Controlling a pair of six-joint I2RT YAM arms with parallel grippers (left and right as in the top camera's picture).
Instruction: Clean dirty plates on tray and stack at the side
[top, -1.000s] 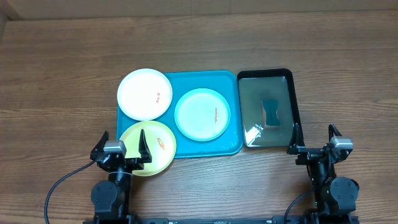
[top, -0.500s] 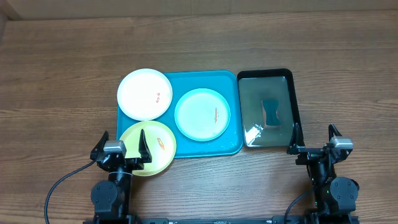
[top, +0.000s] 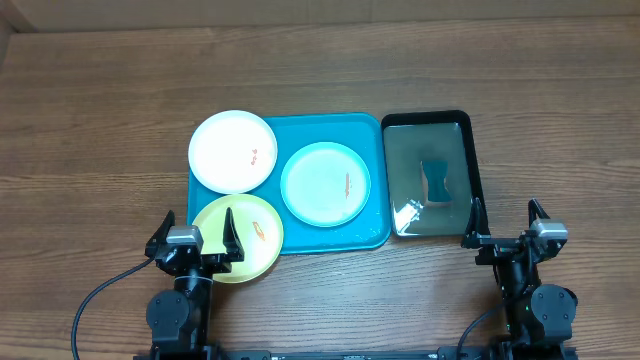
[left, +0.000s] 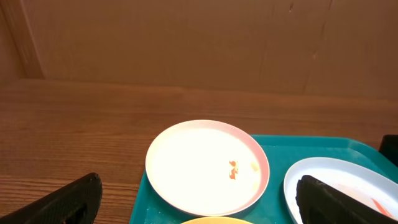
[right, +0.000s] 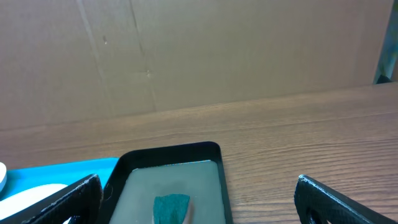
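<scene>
Three plates rest on the teal tray (top: 372, 135). The white plate (top: 232, 151) overhangs its back left corner, the pale cyan plate (top: 325, 184) lies mid-right, and the yellow-green plate (top: 262, 242) overhangs the front left corner. Each carries small orange smears. My left gripper (top: 199, 215) stands open at the yellow-green plate's near edge, one finger over it, holding nothing. In the left wrist view the white plate (left: 207, 165) lies ahead between the open fingers (left: 74, 199). My right gripper (top: 505, 206) stands open and empty near the table's front right.
A glossy black tray (top: 471, 160) holding cloudy water and a teal sponge (top: 436, 182) sits right of the teal tray, just ahead of my right gripper. Bare wooden table surrounds both trays. A cardboard wall (right: 199, 56) stands behind.
</scene>
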